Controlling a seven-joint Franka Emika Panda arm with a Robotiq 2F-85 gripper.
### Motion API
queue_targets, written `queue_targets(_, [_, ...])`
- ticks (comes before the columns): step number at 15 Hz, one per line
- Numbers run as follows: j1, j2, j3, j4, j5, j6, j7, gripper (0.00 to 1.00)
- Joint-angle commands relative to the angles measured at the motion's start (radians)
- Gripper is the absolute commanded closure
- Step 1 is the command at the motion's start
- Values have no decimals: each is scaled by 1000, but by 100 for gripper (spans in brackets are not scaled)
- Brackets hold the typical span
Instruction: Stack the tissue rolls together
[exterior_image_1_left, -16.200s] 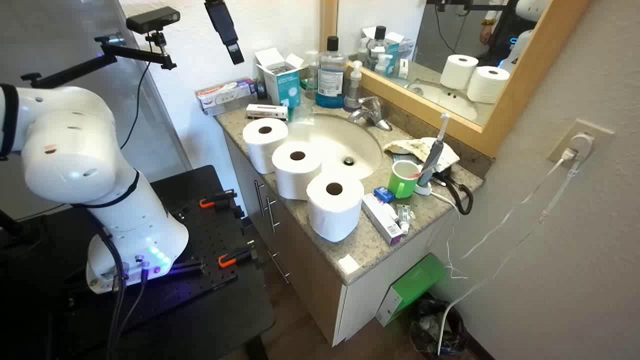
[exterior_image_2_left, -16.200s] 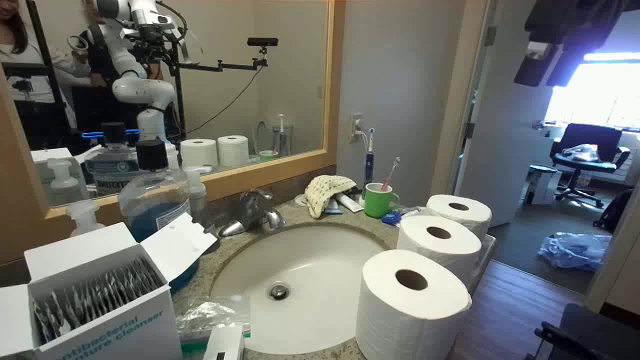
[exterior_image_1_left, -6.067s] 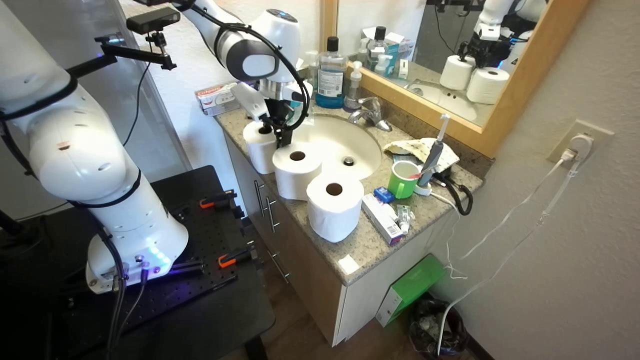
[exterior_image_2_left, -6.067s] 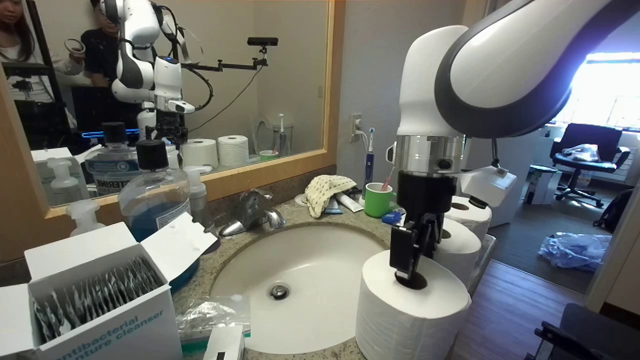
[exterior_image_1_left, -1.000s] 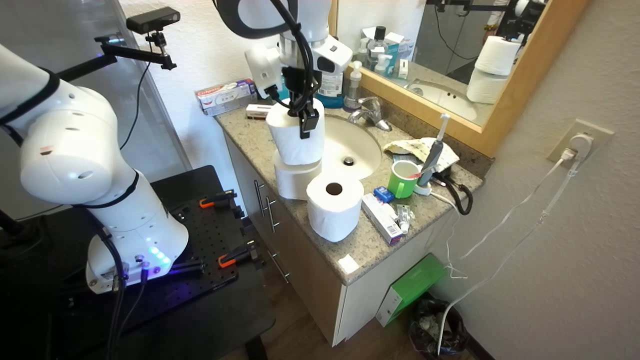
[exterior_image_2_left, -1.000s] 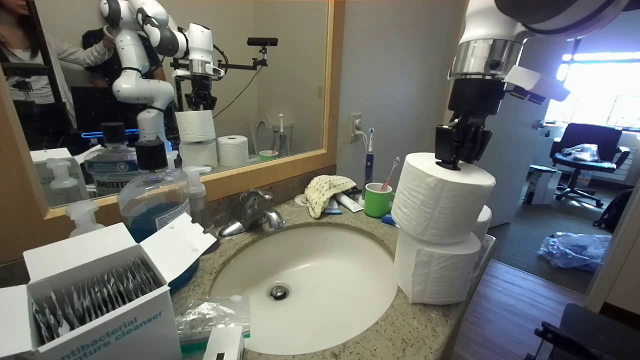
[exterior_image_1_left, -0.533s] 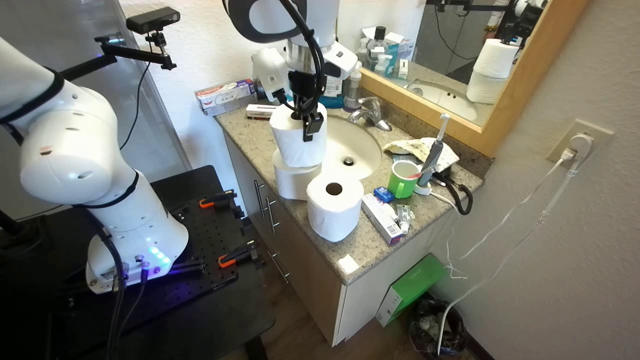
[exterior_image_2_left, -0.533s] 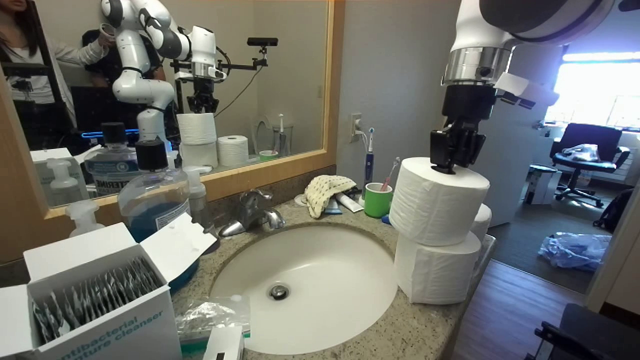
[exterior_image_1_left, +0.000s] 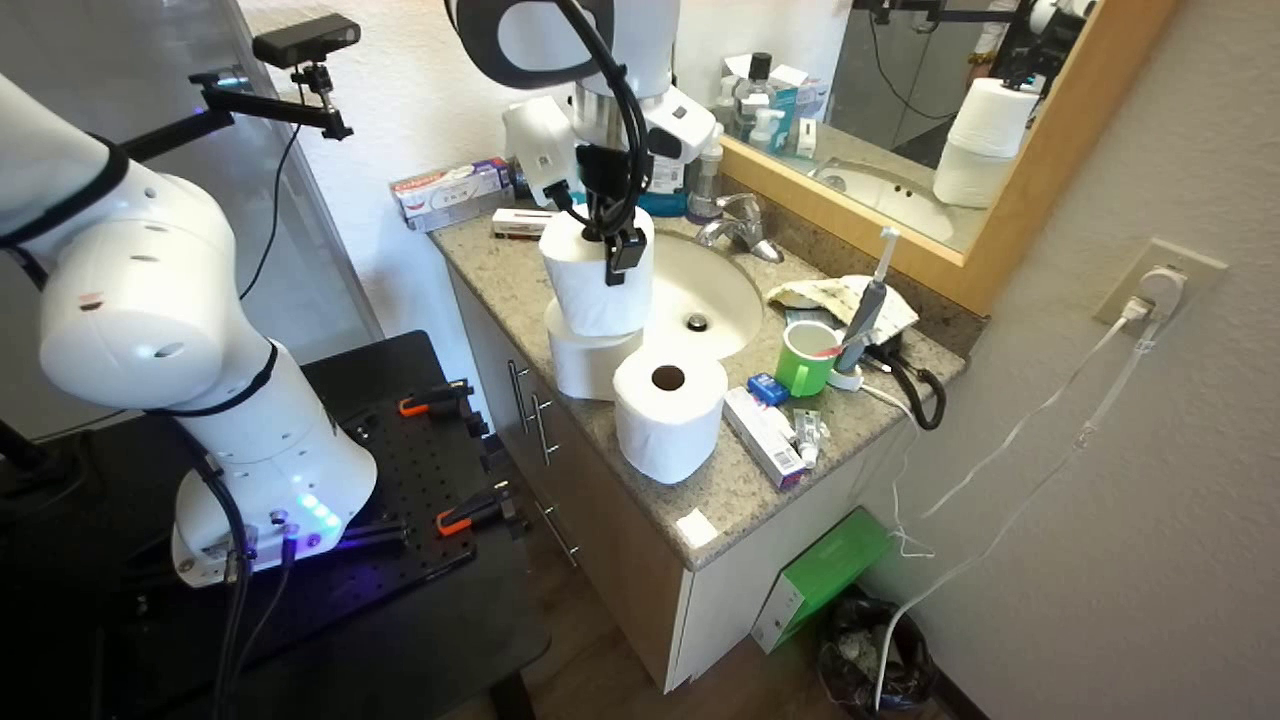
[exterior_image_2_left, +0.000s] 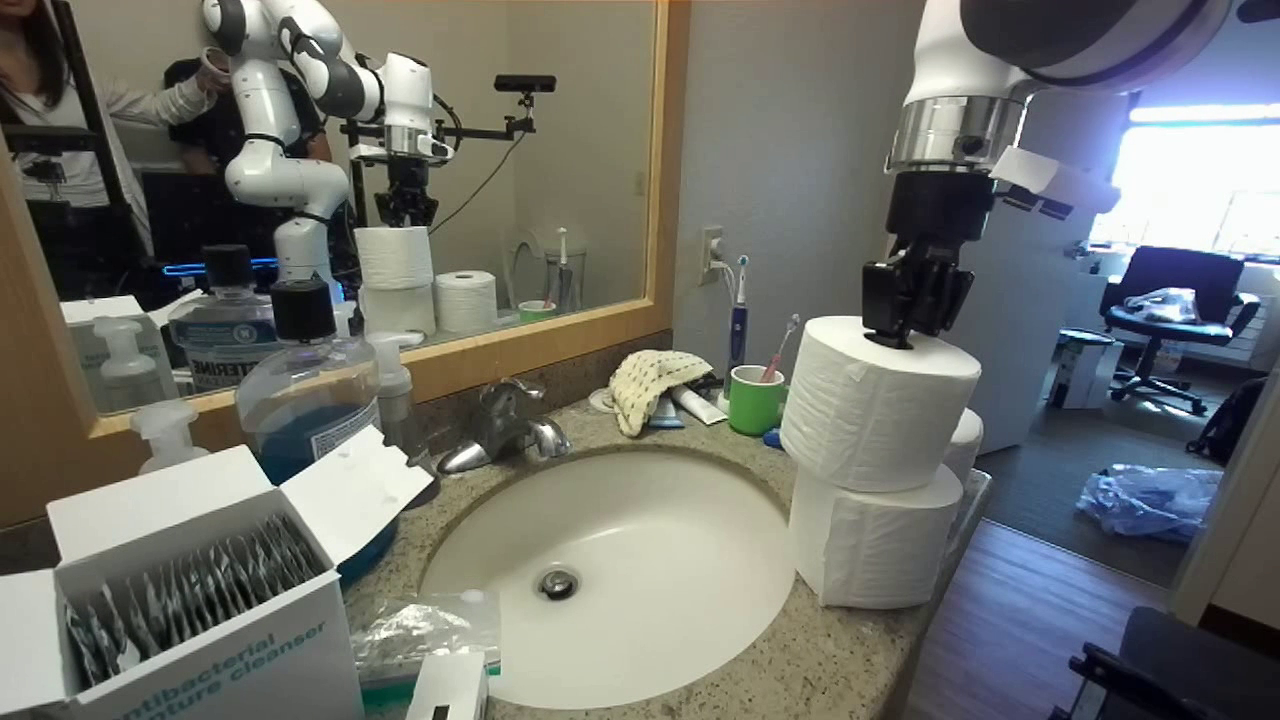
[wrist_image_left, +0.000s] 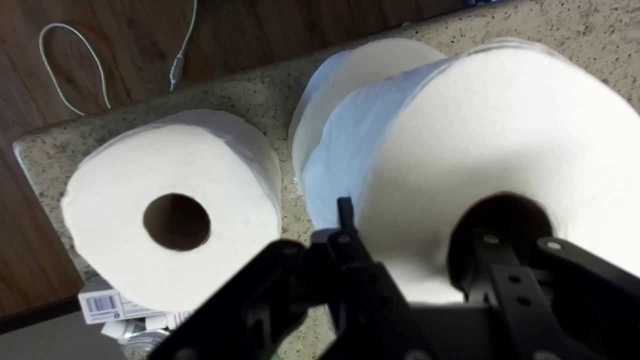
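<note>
The gripper (exterior_image_1_left: 605, 252) held the upper roll (exterior_image_2_left: 875, 425) by its wall, through the core hole. This roll was under the gripper, its axis nearly upright, over the lower roll (exterior_image_2_left: 875, 545), seemingly shifted toward the sink (exterior_image_2_left: 650, 560); release probably needed centring first.

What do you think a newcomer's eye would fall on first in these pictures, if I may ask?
Most likely the upper roll, gripped by the hand and sitting off-centre over the lower roll beside the sink. Next, perhaps, the third roll, upright near a corner of the counter. In an exterior view, the open box of sachets also looms large at the lower left.
</note>
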Motion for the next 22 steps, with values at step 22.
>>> queue_targets(22, [2, -11, 32, -21, 31, -23, 12, 86])
